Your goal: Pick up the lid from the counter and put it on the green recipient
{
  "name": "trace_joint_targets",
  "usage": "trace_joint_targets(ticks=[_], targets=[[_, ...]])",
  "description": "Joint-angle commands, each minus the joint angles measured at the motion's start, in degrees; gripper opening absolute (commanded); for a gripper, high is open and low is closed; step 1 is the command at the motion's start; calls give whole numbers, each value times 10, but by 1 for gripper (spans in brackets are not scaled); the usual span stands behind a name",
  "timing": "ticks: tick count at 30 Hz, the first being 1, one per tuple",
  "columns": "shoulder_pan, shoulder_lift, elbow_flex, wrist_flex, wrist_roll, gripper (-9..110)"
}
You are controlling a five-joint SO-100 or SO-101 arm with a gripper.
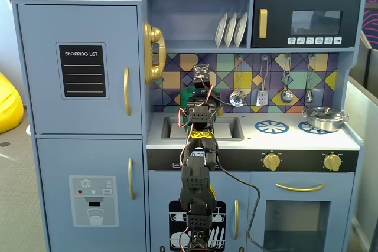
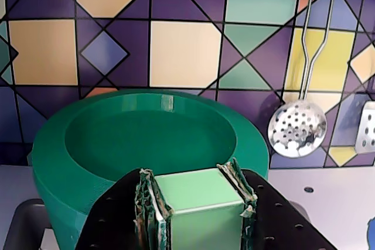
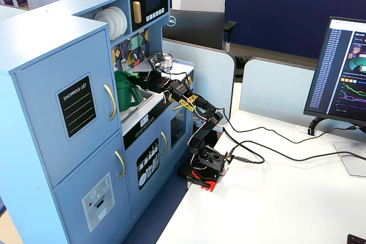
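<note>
The toy kitchen is faced head-on at mid distance in a fixed view and seen obliquely from above, at its two o'clock, in another. The backsplash is viewed closely from the wrist; the arm is shared by both fixed views.

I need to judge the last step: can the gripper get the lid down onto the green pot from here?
Probably yes. The gripper is shut on the lid, and the green pot sits right ahead with its mouth open and empty. The hanging skimmer is off to the side.

Arm: black segmented body, yellow-black label at mid-link, red and white wires, red base; gripper jaws black, perforated.
</note>
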Motion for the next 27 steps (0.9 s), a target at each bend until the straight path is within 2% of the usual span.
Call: trace_joint_targets(ticks=[1,4,8,12,15,22,27], targets=[[-2,22,-8,-18,11,30],[-7,27,-27,-3,9,38],[-7,65,-42,56,-3,37],[-4,170,-16,186,-1,36],[-2,270,50,271,2,35],[20,462,272,381,9,33],[28,552,440,428,35,22]])
